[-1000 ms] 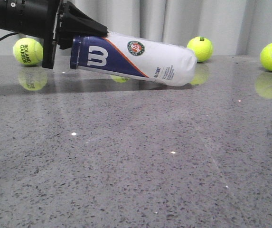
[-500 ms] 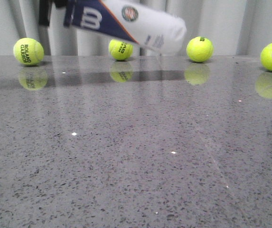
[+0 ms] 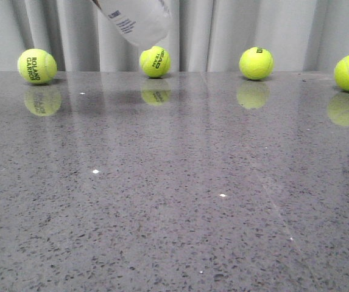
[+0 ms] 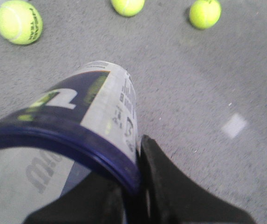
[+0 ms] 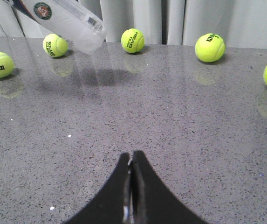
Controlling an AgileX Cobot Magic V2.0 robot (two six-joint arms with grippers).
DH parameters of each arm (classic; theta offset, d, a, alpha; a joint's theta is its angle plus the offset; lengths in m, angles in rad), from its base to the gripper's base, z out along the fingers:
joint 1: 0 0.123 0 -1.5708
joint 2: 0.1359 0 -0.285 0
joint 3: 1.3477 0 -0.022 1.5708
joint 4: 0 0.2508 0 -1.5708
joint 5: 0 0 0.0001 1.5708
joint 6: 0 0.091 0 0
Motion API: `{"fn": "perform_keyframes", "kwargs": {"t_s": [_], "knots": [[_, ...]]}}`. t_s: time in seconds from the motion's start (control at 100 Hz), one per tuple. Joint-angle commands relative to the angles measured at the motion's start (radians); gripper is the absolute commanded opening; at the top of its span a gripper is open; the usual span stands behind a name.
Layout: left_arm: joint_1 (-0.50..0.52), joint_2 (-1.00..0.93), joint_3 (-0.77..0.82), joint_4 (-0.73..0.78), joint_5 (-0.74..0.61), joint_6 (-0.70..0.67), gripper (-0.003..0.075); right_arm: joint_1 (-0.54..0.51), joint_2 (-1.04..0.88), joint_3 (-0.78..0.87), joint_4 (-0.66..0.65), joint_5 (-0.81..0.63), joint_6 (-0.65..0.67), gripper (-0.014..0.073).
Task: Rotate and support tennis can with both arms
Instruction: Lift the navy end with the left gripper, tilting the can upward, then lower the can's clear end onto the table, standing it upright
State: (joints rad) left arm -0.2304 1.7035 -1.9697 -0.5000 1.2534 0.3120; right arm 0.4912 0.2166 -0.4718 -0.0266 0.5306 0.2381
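Near edge, right tool (image 5: pixel 131 186): fingers pressed together, empty, well above the worktop (image 3: pixel 180 201).
Left tool (image 4: pixel 145 196): clamped on the tennis can's navy rim.
Tennis can (image 3: pixel 134 21): off the worktop at 11 o'clock, tilted.
Far edge: tennis balls (image 3: pixel 256 63) in a row.

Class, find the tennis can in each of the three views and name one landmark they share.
Front: tennis can at top edge, left of centre, airborne.
Left wrist: fills lower left, rim held by the left pincer.
Right wrist: upper left corner, tilted.
Shared landmark: HEAD ball.
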Motion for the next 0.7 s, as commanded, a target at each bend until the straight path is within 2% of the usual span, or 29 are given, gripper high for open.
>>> {"fn": "perform_keyframes", "kwargs": {"t_s": [0.0,0.12,0.29,0.69], "knots": [[-0.066,-0.068,-0.033,0.102,0.029,-0.050,-0.0020,-0.007,0.009,-0.024,-0.015,-0.076,-0.005,-0.0069],[-0.141,-0.074,-0.021,0.203,0.029,-0.063,-0.0020,-0.007,0.009,-0.024,-0.015,-0.076,-0.005,-0.0069],[-0.199,-0.103,0.060,0.213,0.029,-0.063,-0.0020,-0.007,0.009,-0.024,-0.015,-0.076,-0.005,-0.0069],[-0.202,-0.185,0.234,0.254,0.029,-0.063,-0.0020,-0.007,0.009,-0.024,-0.015,-0.076,-0.005,-0.0069]]}}
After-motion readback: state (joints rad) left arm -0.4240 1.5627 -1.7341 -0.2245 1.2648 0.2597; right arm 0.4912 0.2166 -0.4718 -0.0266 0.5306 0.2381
